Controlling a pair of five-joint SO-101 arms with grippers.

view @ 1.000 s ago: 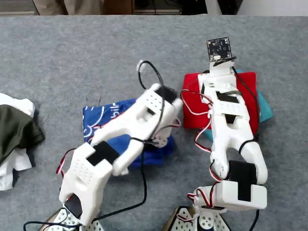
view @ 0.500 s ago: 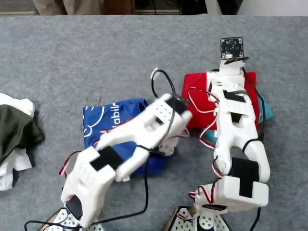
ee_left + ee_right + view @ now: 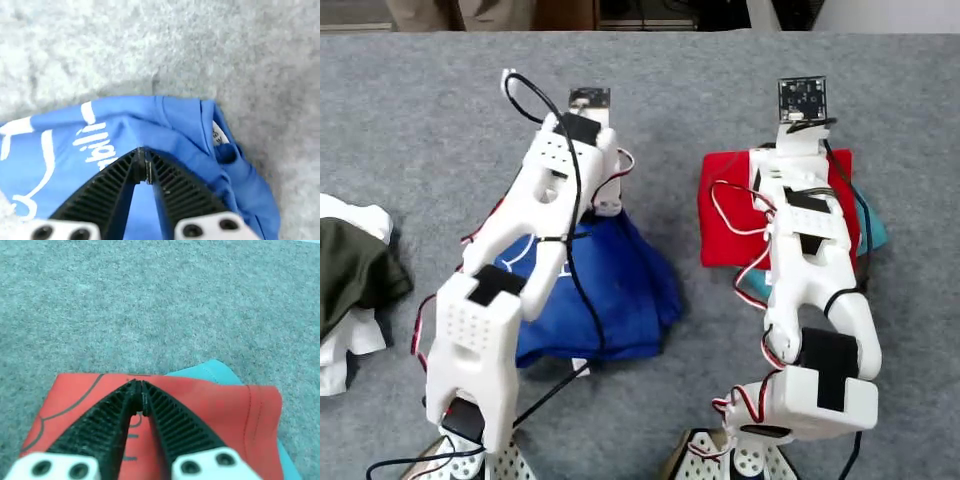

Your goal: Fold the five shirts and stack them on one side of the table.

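The grey desk (image 3: 420, 110) carries everything. The left arm (image 3: 510, 290) stretches from the near edge over the middle of the desk, and the right arm (image 3: 810, 260) lies along the right side. The blue shirt (image 3: 620, 290) sits near the middle, partly under the left arm. It is loosely folded, and its cloth lies mostly flat. The folded red shirt (image 3: 725, 215) lies flat on the right, under the right arm, on top of a teal shirt (image 3: 872, 228) whose edge pokes out beside it. A rumpled pile of dark green and white shirts (image 3: 350, 280) rests at the desk's left edge, well apart from the rest. The left pincer (image 3: 144, 170) is clenched, empty, over the blue shirt. The right pincer (image 3: 139, 407) is clenched with its tips together over the red shirt, with no cloth seen between them.
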